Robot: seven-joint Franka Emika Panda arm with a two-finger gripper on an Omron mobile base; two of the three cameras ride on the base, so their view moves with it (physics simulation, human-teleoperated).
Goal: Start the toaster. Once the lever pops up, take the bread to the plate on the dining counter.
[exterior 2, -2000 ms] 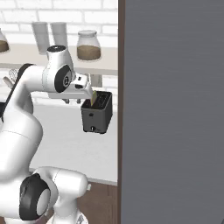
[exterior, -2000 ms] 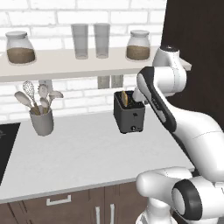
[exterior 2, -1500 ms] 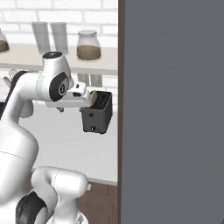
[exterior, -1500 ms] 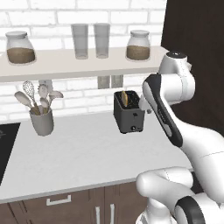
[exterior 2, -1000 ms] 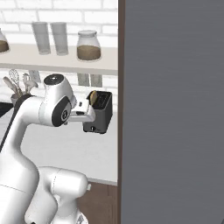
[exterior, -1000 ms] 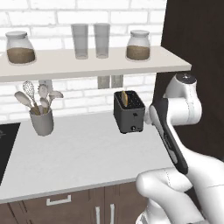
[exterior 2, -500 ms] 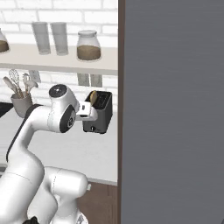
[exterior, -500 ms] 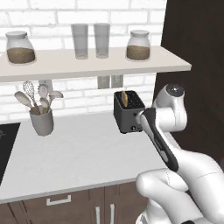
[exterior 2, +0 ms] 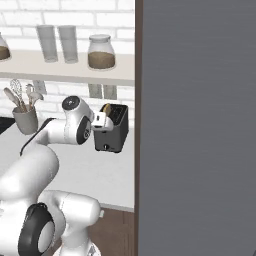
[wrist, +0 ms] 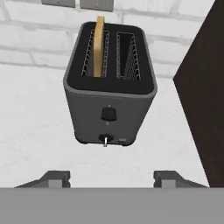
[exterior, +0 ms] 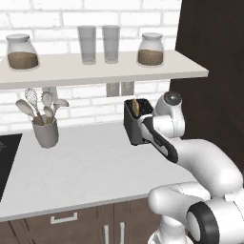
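Observation:
The black toaster (wrist: 109,83) stands on the pale worktop (exterior: 86,167) against the white brick wall. The bread (wrist: 99,46), a thin tan slice, stands upright in its left slot and sticks out above the top. Low on the narrow face I see a round knob under a small lever. My gripper (wrist: 111,178) is open, level with the toaster's upper part and a short way in front of that face, holding nothing. In the base views the toaster (exterior: 136,128) (exterior 2: 112,131) sits just beyond my hand. The plate and the dining counter are out of view.
A grey utensil crock (exterior: 46,134) stands at the left of the worktop. A shelf (exterior: 95,69) above carries jars and two glasses. A tall dark cabinet side (exterior: 214,76) rises close to the right of the toaster. A black cooktop edge (exterior: 5,157) lies at far left.
The arm has swung down from above the toaster, bringing the hand in front of its narrow face. The toaster and the bread have stayed in place.

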